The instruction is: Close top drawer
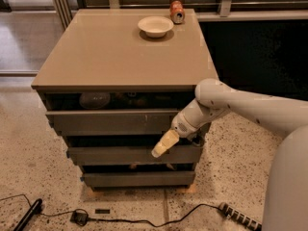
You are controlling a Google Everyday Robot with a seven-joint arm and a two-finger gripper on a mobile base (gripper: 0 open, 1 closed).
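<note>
Right now the white arm is reaching in from the right side and bending at a round joint beside the counter's front right corner. From that joint it is pointing down and to the left, across the front of the drawers. The gripper is hanging at the end of it, low and tilted. Its pale yellow fingers are wide open, though they look like one wedge from here, and they are holding nothing.

The top drawer is sticking out a little from under the counter top, leaving a dark gap above its grey front. Something round and pale is showing dimly inside it. The fingers are sitting just below this drawer's front, near its right end. Their tip is lying over the top edge of the middle drawer. I cannot tell if they are touching either drawer.

The bottom drawer is sitting lower down. On the counter top, far back, a white bowl is sitting beside an orange can. A black cord is lying on the floor.
</note>
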